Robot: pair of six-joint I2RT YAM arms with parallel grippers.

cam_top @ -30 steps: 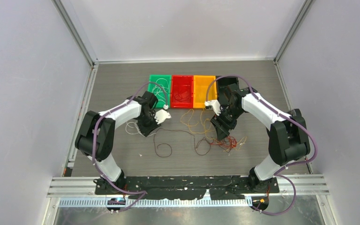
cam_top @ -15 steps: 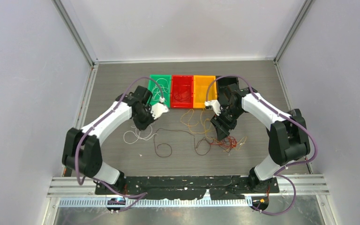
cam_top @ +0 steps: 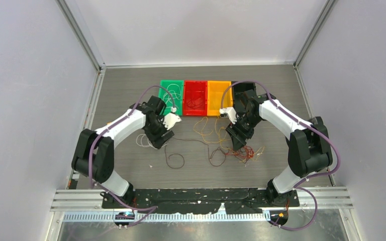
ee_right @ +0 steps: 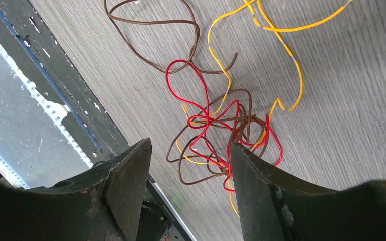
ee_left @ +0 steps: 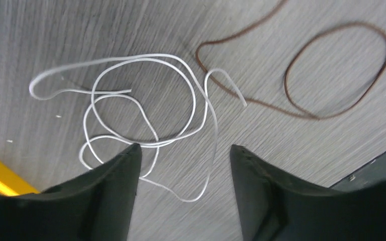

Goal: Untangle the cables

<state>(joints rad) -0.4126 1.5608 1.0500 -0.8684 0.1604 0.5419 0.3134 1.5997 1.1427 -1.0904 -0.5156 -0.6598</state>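
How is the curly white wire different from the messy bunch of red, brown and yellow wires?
The thin white wire is one colour; the tangled bunch of red, brown and yellow-orange wires has three. The white wire lies in loose, open loops; the bunch is several strands knotted closely together. Both are thin, curly and lying on the grey wood-grain table.

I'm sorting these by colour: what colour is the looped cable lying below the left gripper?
White. The cable shows best in the left wrist view.
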